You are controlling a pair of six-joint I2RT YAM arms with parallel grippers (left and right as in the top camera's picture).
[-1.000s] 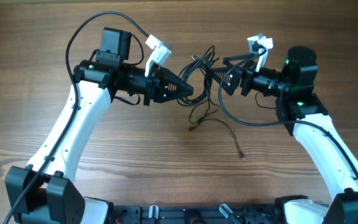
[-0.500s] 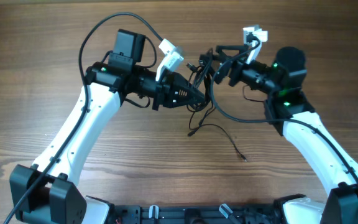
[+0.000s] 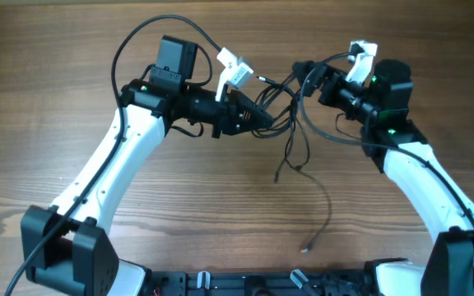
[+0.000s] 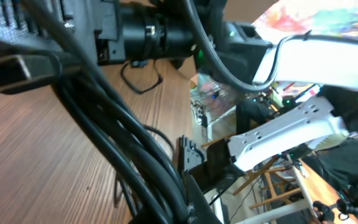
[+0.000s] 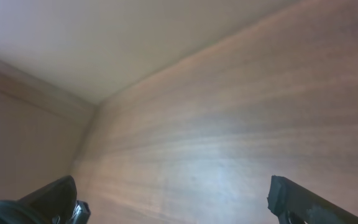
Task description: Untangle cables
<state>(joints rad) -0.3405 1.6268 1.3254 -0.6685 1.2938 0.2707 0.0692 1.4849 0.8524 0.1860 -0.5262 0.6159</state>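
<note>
Pulling-apart step: thin black cables (image 3: pixel 290 136) are gripped in the left claw (image 3: pixel 267 117); a strand is required in the open right claw (image 3: pixel 306 76).

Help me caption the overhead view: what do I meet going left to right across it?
Left arm → left tool → cables → right arm.
</note>
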